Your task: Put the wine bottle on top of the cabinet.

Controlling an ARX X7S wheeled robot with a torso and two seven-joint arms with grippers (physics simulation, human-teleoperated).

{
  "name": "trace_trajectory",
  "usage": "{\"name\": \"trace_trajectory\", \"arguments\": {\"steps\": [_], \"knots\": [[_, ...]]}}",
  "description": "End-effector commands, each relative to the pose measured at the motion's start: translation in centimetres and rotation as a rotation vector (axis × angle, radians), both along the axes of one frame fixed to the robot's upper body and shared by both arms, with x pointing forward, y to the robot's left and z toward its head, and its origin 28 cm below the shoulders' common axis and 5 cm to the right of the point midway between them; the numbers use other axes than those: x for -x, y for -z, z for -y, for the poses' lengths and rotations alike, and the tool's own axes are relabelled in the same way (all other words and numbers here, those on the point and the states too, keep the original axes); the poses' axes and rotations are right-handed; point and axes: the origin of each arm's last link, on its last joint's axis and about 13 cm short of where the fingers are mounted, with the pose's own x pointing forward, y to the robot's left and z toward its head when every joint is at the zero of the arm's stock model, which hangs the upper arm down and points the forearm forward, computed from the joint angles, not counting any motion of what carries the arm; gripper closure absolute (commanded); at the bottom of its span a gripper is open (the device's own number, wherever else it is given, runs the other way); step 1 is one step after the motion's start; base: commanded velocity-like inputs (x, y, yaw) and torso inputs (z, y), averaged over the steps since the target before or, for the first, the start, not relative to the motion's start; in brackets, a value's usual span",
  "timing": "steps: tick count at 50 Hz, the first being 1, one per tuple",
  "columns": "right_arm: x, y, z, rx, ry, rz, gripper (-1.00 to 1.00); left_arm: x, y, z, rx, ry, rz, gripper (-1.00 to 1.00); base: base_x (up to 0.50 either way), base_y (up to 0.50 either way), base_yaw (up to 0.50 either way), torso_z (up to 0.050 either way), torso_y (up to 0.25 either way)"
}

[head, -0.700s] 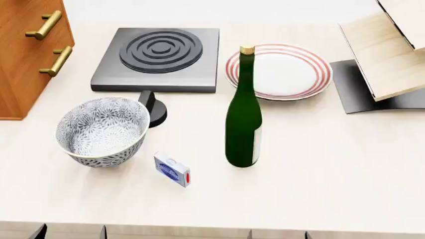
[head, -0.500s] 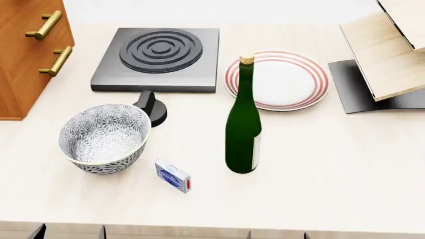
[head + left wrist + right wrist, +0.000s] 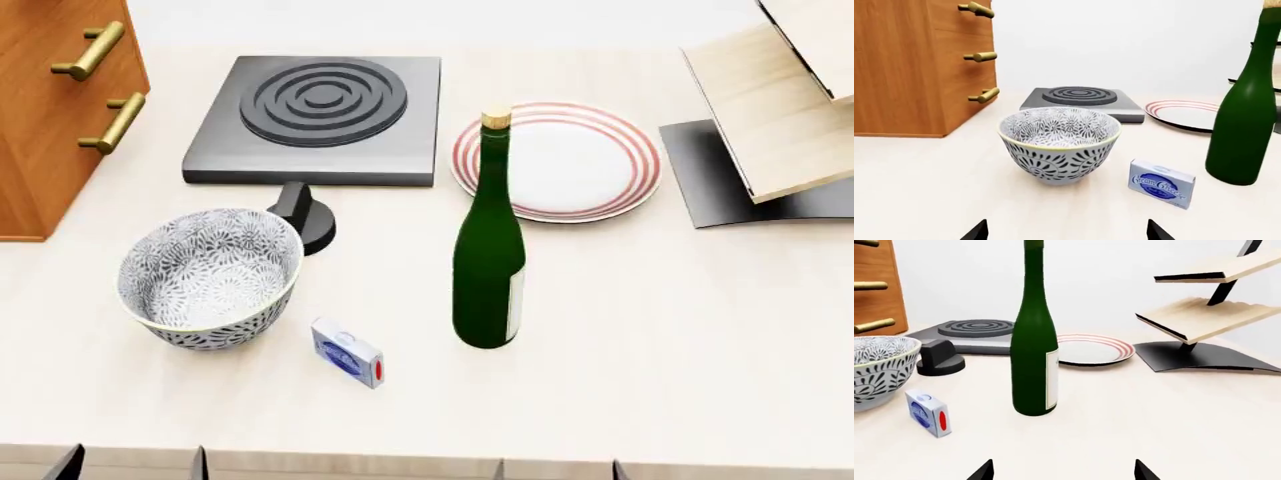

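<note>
The wine bottle [image 3: 489, 250], dark green with a tan cork and a pale label, stands upright mid-table in the head view. It also appears in the left wrist view as wine bottle [image 3: 1244, 125] and in the right wrist view as wine bottle [image 3: 1034, 340]. The orange-brown cabinet [image 3: 54, 110] with brass handles stands at the far left; its top is out of view. My left gripper [image 3: 1067, 232] is open and empty, short of the bowl. My right gripper [image 3: 1063, 471] is open and empty, facing the bottle from a distance. Only the fingertips [image 3: 200, 464] show at the table's near edge.
A patterned bowl [image 3: 207, 275] sits left of the bottle, with a small cream cheese box [image 3: 347, 352] beside it. Behind are a black hot plate [image 3: 320, 115], its knob [image 3: 307, 215] and a red-rimmed plate [image 3: 558, 160]. A pale wooden rack [image 3: 774, 110] stands at the right.
The bowl, bottle, cheese box and red-rimmed plate have slid slightly down in the head view, then settled. The bottle stays upright and untouched, and both grippers remain open at the near edge.
</note>
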Motion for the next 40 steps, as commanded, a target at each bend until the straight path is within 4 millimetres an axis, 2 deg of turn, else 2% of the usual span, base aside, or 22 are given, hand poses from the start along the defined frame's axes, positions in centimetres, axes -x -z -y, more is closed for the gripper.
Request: {"name": "trace_trajectory", "arguments": {"steps": [1, 5, 8, 9, 11, 20, 33, 40], "knots": [[0.6, -1.4, -0.1, 0.077, 0.004, 0.069, -1.0, 0.7, -1.9, 0.0, 0.028, -0.007, 0.075, -1.0, 0.0, 0.0, 0.0, 0.0, 0.0], [0.9, -3.1, -0.1, 0.08, 0.006, 0.119, -1.0, 0.8, -2.8, 0.1, 0.011, -0.004, 0.097, -1.0, 0.0, 0.0, 0.0, 0.0, 0.0], [1.0, -4.2, -0.4, 0.075, -0.004, 0.146, -1.0, 1.1, -4.4, 0.3, 0.016, 0.007, 0.139, -1.0, 0.0, 0.0, 0.0, 0.0, 0.0], [1.0, -4.8, -0.4, 0.072, -0.007, 0.162, -1.0, 1.3, -5.7, 0.5, 0.006, 0.021, 0.172, -1.0, 0.0, 0.0, 0.0, 0.0, 0.0], [1.1, -5.8, -0.6, 0.071, -0.012, 0.188, -1.0, 1.6, -6.9, 0.7, 0.004, 0.035, 0.2, -1.0, 0.0, 0.0, 0.0, 0.0, 0.0], [2.2, -10.2, -1.1, 0.074, -0.041, 0.314, -1.0, 2.8, -11.0, 1.6, -0.001, 0.077, 0.313, -1.0, 0.0, 0.0, 0.0, 0.0, 0.0], [4.1, -14.9, -1.5, 0.063, -0.068, 0.44, -1.0, 4.3, -14.3, 2.1, -0.006, 0.104, 0.411, -1.0, 0.0, 0.0, 0.0, 0.0, 0.0], [4.7, -16.0, -1.6, 0.059, -0.08, 0.472, -1.0, 5.2, -15.7, 2.3, -0.009, 0.116, 0.453, -1.0, 0.0, 0.0, 0.0, 0.0, 0.0]]}}
